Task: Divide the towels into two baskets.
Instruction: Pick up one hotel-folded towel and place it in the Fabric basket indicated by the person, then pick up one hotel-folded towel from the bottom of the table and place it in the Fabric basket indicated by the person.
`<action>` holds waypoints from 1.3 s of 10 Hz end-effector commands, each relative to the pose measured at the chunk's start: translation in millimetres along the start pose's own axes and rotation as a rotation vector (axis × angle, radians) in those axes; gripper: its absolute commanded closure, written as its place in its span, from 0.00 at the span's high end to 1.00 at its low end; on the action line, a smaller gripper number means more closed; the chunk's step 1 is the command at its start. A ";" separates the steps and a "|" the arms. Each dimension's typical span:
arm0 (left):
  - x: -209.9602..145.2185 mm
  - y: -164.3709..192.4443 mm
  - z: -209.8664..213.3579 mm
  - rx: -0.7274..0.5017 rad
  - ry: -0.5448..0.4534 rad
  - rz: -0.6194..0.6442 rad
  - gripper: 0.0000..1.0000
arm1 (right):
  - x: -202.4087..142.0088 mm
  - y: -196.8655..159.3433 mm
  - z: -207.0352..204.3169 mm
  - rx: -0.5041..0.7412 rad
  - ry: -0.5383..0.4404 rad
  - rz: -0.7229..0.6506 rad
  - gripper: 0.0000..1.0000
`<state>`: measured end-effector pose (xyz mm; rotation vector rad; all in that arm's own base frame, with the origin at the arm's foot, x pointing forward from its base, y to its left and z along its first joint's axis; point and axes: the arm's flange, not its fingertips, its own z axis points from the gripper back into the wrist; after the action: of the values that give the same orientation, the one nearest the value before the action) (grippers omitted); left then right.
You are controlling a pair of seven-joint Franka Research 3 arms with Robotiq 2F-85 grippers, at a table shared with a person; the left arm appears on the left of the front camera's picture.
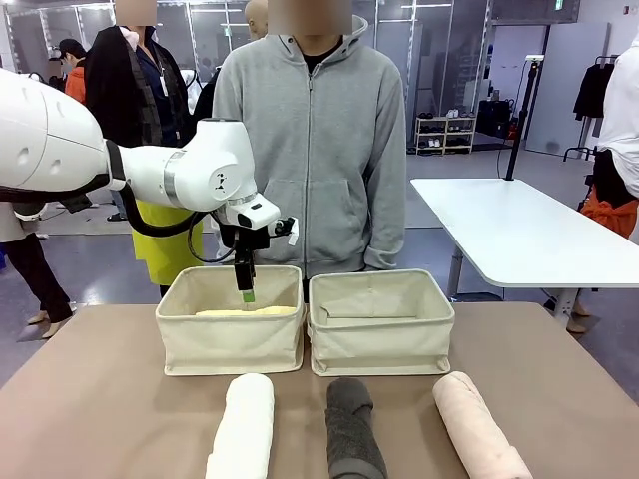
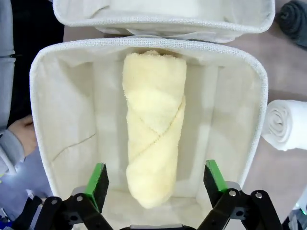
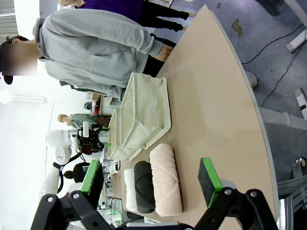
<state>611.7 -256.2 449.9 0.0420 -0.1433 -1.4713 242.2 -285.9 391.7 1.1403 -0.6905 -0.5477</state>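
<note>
A big brown table has a person in a grey hoodie standing at its far side. Two cream baskets sit on it just beside each other, the left basket and the right basket. The yellow towel lies flat inside the left basket. Three more rolls lie in a row on the table in front of the baskets: the white towel, the dark grey towel and the pink towel. The left gripper hangs just over the yellow towel, its jaws wide apart, holding nothing. The right gripper is up above the table, its jaws wide apart too, holding nothing.
</note>
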 end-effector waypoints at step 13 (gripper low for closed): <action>-83.6 -41.3 62.5 -0.124 -0.294 0.210 1.00 | -1.8 2.9 2.0 0.015 -0.009 -0.004 1.00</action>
<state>610.0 -252.0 459.5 -0.0115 -0.1787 -1.4323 242.0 -286.1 391.8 1.1405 -0.6912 -0.5482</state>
